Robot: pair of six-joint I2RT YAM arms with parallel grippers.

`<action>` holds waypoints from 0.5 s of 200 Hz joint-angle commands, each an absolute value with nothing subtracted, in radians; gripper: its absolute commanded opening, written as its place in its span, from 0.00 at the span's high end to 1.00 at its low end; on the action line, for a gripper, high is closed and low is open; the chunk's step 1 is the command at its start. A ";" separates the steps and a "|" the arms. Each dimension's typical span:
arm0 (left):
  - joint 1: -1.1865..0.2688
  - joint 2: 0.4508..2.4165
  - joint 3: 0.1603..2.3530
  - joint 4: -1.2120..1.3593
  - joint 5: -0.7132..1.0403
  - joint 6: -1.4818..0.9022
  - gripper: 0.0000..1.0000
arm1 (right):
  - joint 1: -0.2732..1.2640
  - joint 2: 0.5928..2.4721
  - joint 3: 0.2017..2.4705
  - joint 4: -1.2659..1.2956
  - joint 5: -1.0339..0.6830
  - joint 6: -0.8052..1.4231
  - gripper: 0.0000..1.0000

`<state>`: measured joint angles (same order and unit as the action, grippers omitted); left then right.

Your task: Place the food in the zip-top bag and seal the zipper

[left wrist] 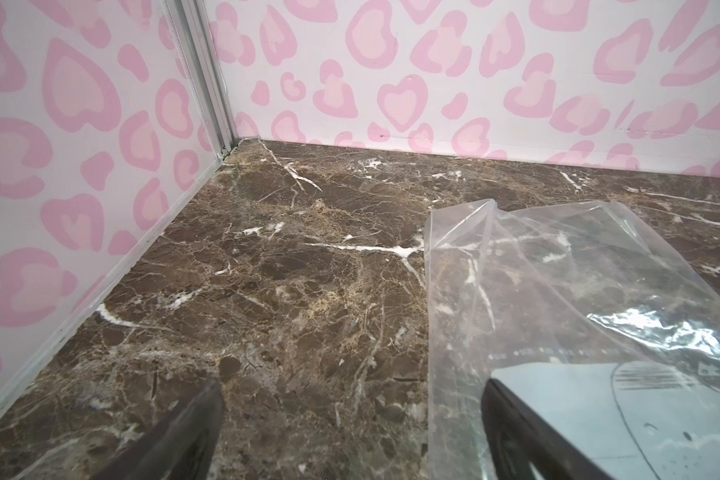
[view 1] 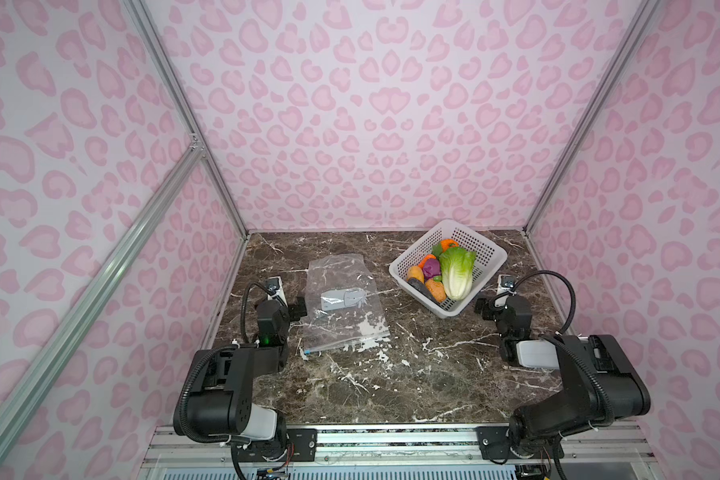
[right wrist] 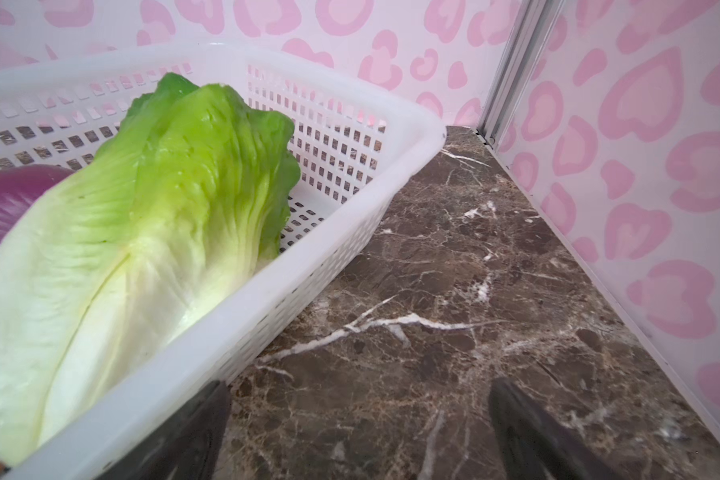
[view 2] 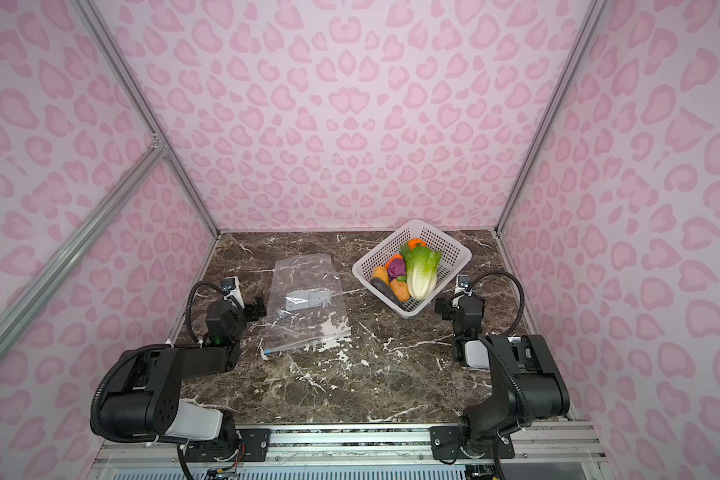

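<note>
Currently the left pincer (left wrist: 350,440) is held open and empty at the zip-top bag (view 1: 343,277); the right pincer (right wrist: 358,436) likewise beside the white basket (right wrist: 333,137), where the food (view 1: 457,270) is kept.

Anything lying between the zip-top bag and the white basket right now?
Nothing: only bare marble tabletop separates the zip-top bag from the basket, as both top views show.

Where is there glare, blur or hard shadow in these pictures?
Left wrist view: bright glare on the zip-top bag. Right wrist view: the cabbage is sharp, without glare. In a top view: even light, only soft shadow beside the basket.
</note>
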<state>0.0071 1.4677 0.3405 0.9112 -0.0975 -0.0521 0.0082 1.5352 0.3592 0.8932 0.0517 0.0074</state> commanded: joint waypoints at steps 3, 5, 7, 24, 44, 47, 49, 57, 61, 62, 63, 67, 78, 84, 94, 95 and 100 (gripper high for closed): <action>0.008 1.465 0.344 0.939 -0.095 -0.048 0.02 | 0.009 1.538 0.363 0.925 0.047 0.007 0.01; 0.008 1.465 0.343 0.940 -0.095 -0.048 0.02 | 0.009 1.538 0.362 0.925 0.047 0.006 0.01; 0.008 1.467 0.344 0.940 -0.095 -0.048 0.02 | 0.009 1.537 0.362 0.925 0.047 0.006 0.01; 0.008 1.466 0.344 0.940 -0.095 -0.048 0.02 | 0.009 1.537 0.363 0.925 0.048 0.006 0.01; 0.008 1.467 0.345 0.939 -0.095 -0.048 0.02 | 0.009 1.536 0.362 0.926 0.047 0.006 0.01; 0.008 1.467 0.345 0.939 -0.096 -0.048 0.02 | 0.009 1.537 0.361 0.926 0.048 0.006 0.01; 0.008 1.467 0.345 0.939 -0.095 -0.048 0.02 | 0.010 1.537 0.361 0.926 0.048 0.006 0.01; 0.008 1.467 0.345 0.939 -0.095 -0.048 0.02 | 0.010 1.536 0.361 0.927 0.046 0.004 0.01; 0.008 1.467 0.345 0.939 -0.095 -0.048 0.02 | 0.011 1.536 0.361 0.926 0.046 0.004 0.01; 0.008 1.468 0.345 0.939 -0.097 -0.048 0.02 | 0.011 1.537 0.361 0.926 0.045 0.004 0.01; 0.008 1.467 0.344 0.939 -0.097 -0.048 0.02 | 0.011 1.536 0.361 0.925 0.046 0.004 0.01; 0.008 1.467 0.344 0.939 -0.097 -0.048 0.02 | 0.011 1.536 0.361 0.926 0.045 0.003 0.01; 0.008 1.467 0.345 0.939 -0.095 -0.048 0.02 | 0.011 1.536 0.361 0.926 0.046 0.003 0.01; 0.008 1.467 0.346 0.937 -0.094 -0.048 0.02 | 0.011 1.536 0.361 0.926 0.045 0.003 0.01; 0.012 1.469 0.350 0.932 -0.088 -0.051 0.02 | 0.010 1.536 0.362 0.924 0.045 0.005 0.01; 0.012 1.469 0.349 0.932 -0.087 -0.051 0.02 | 0.010 1.536 0.362 0.925 0.046 0.005 0.01; 0.012 1.468 0.348 0.931 -0.088 -0.050 0.02 | 0.011 1.537 0.362 0.924 0.046 0.005 0.01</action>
<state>0.0078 1.4677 0.3405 0.9112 -0.0971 -0.0521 0.0093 1.5352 0.3592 0.8932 0.0513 0.0071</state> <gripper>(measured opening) 0.977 0.991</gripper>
